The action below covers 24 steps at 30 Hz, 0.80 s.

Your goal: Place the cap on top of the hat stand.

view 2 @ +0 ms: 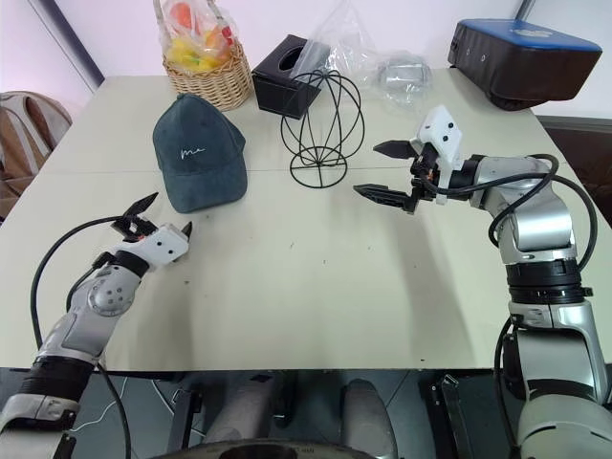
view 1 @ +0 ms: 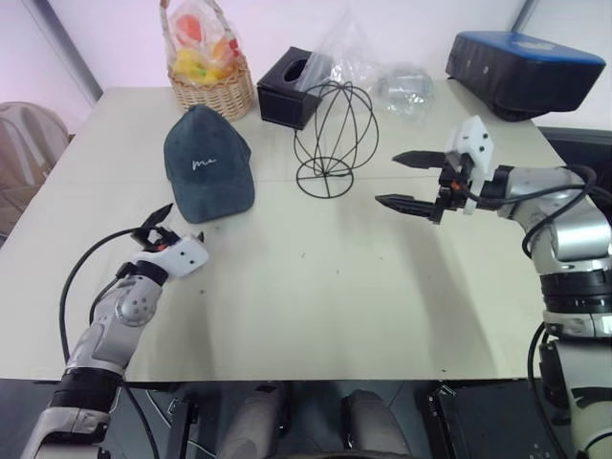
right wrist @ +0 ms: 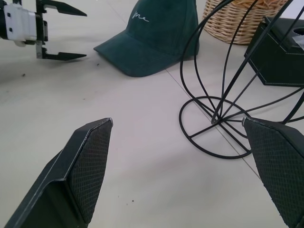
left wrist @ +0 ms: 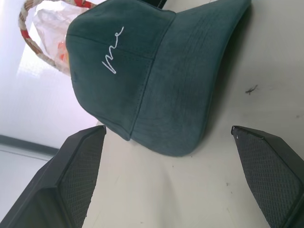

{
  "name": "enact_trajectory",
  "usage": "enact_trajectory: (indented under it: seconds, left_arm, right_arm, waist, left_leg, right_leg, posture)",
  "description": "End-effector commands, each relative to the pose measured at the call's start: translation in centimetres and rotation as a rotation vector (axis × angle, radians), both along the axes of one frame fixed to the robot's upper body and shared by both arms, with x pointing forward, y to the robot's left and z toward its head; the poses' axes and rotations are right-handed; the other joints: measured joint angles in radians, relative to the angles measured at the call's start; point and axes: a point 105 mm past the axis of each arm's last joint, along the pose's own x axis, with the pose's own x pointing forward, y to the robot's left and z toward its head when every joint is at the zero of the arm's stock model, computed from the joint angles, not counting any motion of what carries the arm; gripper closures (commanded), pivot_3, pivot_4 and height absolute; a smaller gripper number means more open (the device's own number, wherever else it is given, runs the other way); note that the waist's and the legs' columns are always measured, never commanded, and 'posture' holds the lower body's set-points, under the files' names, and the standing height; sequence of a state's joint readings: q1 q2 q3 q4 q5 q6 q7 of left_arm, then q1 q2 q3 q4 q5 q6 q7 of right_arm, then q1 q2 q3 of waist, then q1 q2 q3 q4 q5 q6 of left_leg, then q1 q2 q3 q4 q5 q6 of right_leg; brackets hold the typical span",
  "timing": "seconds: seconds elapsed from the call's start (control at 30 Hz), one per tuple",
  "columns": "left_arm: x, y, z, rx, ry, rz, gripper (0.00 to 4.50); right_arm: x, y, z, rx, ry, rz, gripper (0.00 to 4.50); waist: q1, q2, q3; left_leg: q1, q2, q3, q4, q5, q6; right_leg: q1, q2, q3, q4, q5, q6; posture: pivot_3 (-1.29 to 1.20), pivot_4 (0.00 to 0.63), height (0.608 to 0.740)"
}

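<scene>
A pale, cream-coloured counter (view 1: 316,287) fills the scene, with a faint seam running across it behind the cap and through the stand's base, and a few small dark specks on its surface. Behind it rises a light wall with a dark diagonal strip at the left corner; part of a beige chair (view 1: 24,143) shows at the left edge.

The cap (view 1: 207,164) lies flat on the counter, left of centre, brim toward the robot. White cursive stitching on its front panel appears to read "me", though the script is too small to be sure of. Just to its right, apart from it, the hat stand (view 1: 335,134) stands upright and bare on its ring base.

Along the far edge sit a wicker basket (view 1: 212,88) holding bagged orange and yellow items that cannot be identified, a black tissue box (view 1: 293,86), crumpled clear plastic (view 1: 387,76), and a dark case with a blue top.

The left gripper (view 1: 172,225) sits low over the counter just in front of the brim, fingers (left wrist: 80,161) released and spread wide, empty, with the brim between them in the wrist view but untouched. The right gripper (view 1: 411,180) hovers right of the stand, pointing toward it, fingers (right wrist: 88,166) likewise spread and holding nothing; the stand's base lies near them, not in contact.
</scene>
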<state>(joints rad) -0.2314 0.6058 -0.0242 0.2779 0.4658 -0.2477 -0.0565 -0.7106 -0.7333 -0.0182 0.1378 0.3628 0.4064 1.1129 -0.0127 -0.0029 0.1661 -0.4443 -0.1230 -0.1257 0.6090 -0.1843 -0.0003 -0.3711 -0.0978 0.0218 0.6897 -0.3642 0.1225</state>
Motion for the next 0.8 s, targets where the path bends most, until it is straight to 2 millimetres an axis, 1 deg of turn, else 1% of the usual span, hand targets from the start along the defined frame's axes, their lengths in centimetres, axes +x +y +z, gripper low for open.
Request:
enact_trajectory:
  seconds: [0.03,0.2,0.4,0.8]
  left_arm:
    - [1.0,0.2,0.6,-0.001,-0.037,0.012,0.03]
    - [2.1,0.1,0.2,0.009,-0.033,0.024,0.03]
    - [2.8,0.3,0.0,0.020,-0.039,0.040,0.03]
    - [3.1,0.4,-1.1,0.013,-0.033,0.060,0.03]
  right_arm:
    - [-0.4,-0.2,1.7,0.016,-0.067,0.002,0.00]
    - [-0.4,-0.4,1.7,0.018,-0.070,-0.003,0.00]
    - [-0.4,-0.5,1.7,0.020,-0.072,-0.009,0.00]
    - [-0.3,-0.8,1.5,0.018,-0.073,-0.013,0.00]
  waist:
    - [0.000,0.000,0.000]
    - [0.001,0.000,0.000]
    - [0.002,0.000,0.000]
    - [0.001,0.000,-0.001]
  left_leg:
    - [0.000,0.000,0.000,0.000,0.000,0.000]
    - [0.000,0.000,0.000,0.001,0.000,0.000]
    - [0.000,0.000,0.000,0.003,0.000,0.000]
    - [0.000,-0.001,0.000,0.004,0.000,0.000]
  right_leg:
    - [0.000,0.000,0.000,0.000,0.000,0.000]
    - [0.000,0.000,0.000,0.001,0.000,0.000]
    - [0.000,0.000,0.000,0.002,0.000,0.000]
    - [0.000,0.000,0.000,0.005,0.000,0.000]
  posture:
    - [0.00,0.150,0.740]
    - [0.00,0.150,0.740]
    - [0.00,0.150,0.740]
    - [0.00,0.150,0.740]
